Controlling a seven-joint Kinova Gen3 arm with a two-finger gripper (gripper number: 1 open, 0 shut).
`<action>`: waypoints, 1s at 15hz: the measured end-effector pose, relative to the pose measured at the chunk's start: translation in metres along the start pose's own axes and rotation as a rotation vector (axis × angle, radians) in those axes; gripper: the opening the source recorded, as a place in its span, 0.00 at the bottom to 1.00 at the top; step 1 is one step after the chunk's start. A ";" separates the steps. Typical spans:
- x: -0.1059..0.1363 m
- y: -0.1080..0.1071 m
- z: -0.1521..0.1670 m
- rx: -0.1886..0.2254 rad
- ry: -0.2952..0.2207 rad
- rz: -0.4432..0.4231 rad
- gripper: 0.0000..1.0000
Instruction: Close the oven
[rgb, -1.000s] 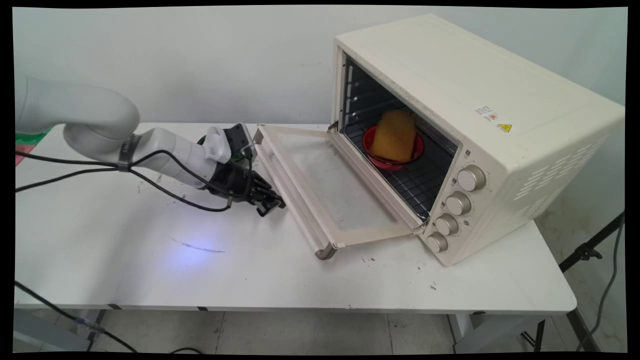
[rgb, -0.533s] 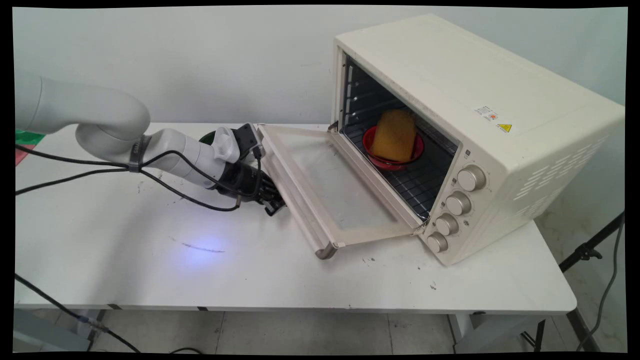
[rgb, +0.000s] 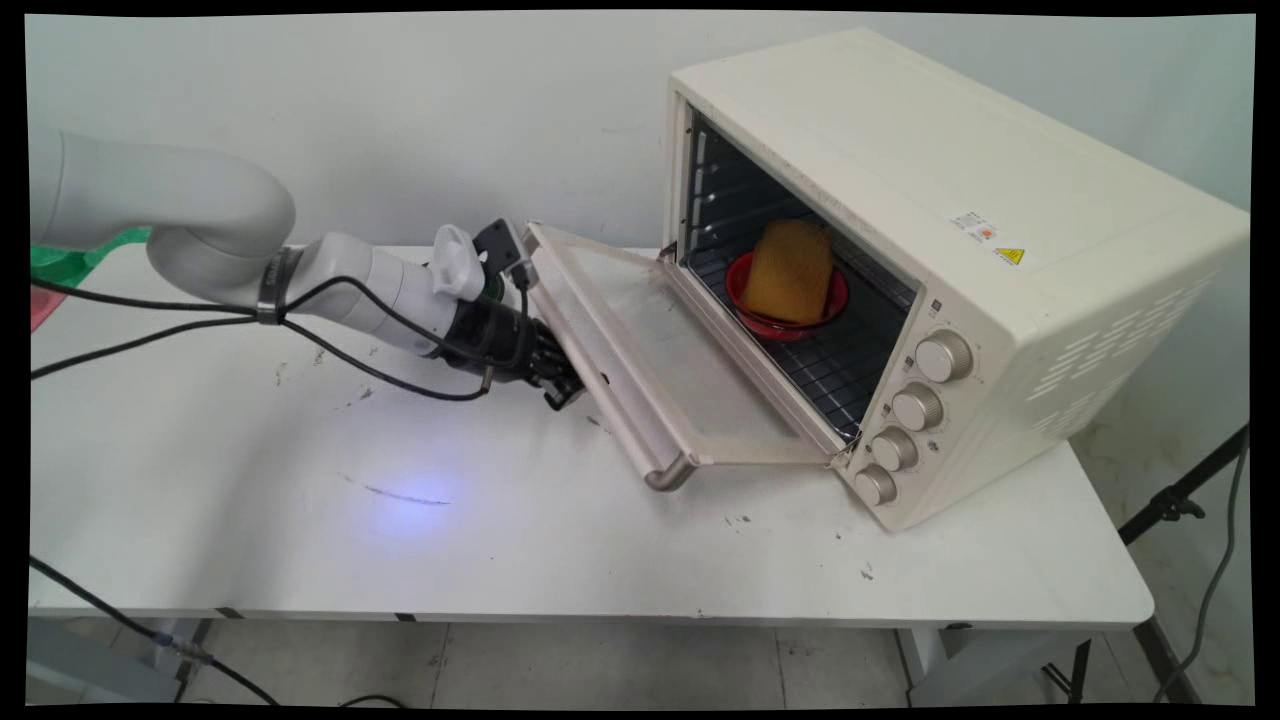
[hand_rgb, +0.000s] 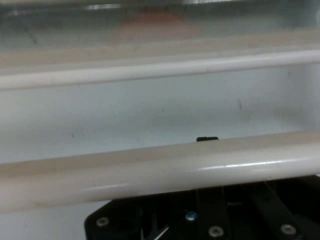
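A cream toaster oven (rgb: 950, 250) stands on the right of the white table (rgb: 400, 540). Its glass door (rgb: 650, 350) hangs partly raised, with the handle bar (rgb: 610, 400) along its outer edge. My gripper (rgb: 563, 390) is low over the table, pressed against the underside of the door near the handle. In the hand view the pale handle bar (hand_rgb: 160, 175) crosses right over the black linkage (hand_rgb: 210, 222), with the door glass (hand_rgb: 150, 110) beyond it. Inside the oven a red bowl (rgb: 785, 315) holds a yellow-orange lump (rgb: 790, 270) on the wire rack (rgb: 830, 370).
Black cables (rgb: 150, 335) hang from the arm over the table's left side. Several knobs (rgb: 915, 405) line the oven's front right. A green and red item (rgb: 60, 262) lies at the far left edge. A tripod leg (rgb: 1180, 500) stands off the table's right end.
The gripper has moved right and upward against the door. The door has swung up from lying nearly flat to a partly raised tilt.
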 end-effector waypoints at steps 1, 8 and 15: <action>0.004 0.000 -0.002 -0.001 0.009 0.001 0.00; 0.034 -0.002 -0.015 -0.005 0.074 0.000 0.00; 0.066 -0.005 -0.023 -0.008 0.139 -0.003 0.00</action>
